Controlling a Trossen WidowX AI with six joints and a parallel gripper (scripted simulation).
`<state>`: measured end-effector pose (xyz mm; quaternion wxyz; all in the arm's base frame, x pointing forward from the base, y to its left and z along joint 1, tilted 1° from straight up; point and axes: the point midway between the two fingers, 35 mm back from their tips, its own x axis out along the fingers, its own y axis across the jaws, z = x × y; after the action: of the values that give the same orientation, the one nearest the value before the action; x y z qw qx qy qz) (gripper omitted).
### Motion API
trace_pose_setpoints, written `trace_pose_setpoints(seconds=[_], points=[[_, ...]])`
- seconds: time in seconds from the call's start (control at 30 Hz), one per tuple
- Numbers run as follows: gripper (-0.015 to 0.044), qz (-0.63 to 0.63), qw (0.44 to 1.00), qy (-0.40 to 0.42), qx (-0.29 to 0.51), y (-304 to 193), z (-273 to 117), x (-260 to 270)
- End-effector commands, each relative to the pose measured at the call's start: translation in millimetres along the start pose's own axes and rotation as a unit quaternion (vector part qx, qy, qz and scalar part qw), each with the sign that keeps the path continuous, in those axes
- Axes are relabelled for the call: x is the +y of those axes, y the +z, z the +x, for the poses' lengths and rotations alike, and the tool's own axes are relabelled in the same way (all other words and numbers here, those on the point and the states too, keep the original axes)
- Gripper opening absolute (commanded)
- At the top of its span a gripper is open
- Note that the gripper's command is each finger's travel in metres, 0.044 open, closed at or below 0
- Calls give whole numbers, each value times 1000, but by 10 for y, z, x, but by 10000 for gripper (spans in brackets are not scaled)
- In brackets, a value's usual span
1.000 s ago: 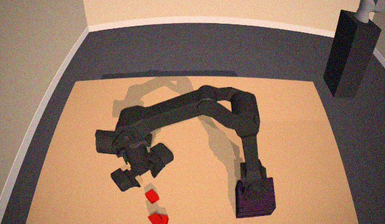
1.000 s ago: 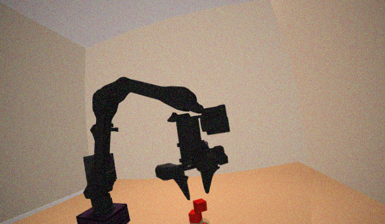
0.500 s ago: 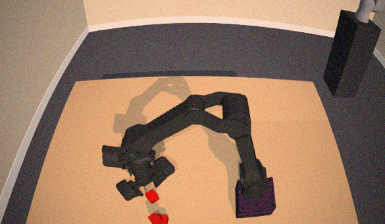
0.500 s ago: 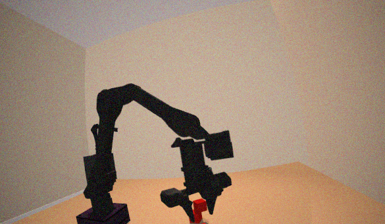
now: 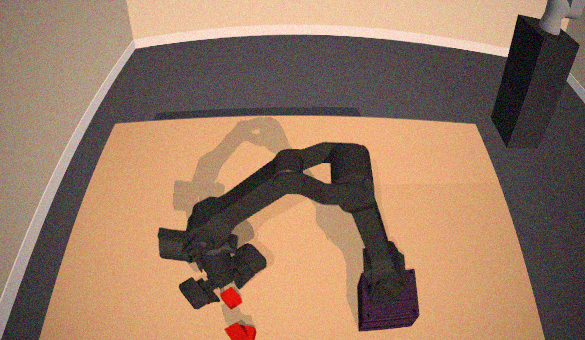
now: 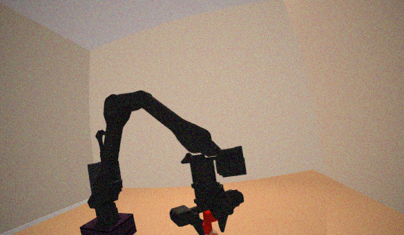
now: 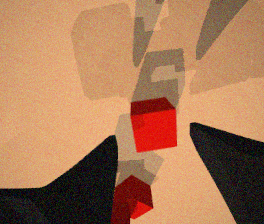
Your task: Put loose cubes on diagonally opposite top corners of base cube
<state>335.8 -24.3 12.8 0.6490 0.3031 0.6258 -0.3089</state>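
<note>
On the tan surface (image 5: 440, 225) (image 6: 286, 193) (image 7: 33, 75), a single red cube (image 5: 231, 298) (image 6: 207, 228) (image 7: 156, 131) is sitting near a cluster of red cubes (image 5: 240, 331) (image 6: 211, 217) (image 7: 133, 192), partly hidden behind a dark finger in the wrist view. Above, the arm (image 5: 290, 182) (image 6: 166, 115) is bending downward, its pincer (image 5: 222, 286) (image 6: 213, 231) (image 7: 153, 135) standing apart and gripping nothing, the lone cube showing between its fingertips in the wrist view.
</note>
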Motion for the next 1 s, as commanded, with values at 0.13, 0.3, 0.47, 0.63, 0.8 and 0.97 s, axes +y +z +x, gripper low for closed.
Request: trace_pose_setpoints(seconds=[0.13, 0.3, 0.47, 0.63, 0.8, 0.97], points=[[265, 1, 1000, -5, 3, -14, 155, -19], [265, 1, 1000, -5, 3, -17, 225, -22], [160, 1, 1000, -5, 3, -17, 227, -23], [105, 1, 1000, -5, 3, -17, 227, -23], [105, -12, 1000, 3, -13, 27, 152, 25], [105, -14, 1000, 4, -15, 44, 56, 43]])
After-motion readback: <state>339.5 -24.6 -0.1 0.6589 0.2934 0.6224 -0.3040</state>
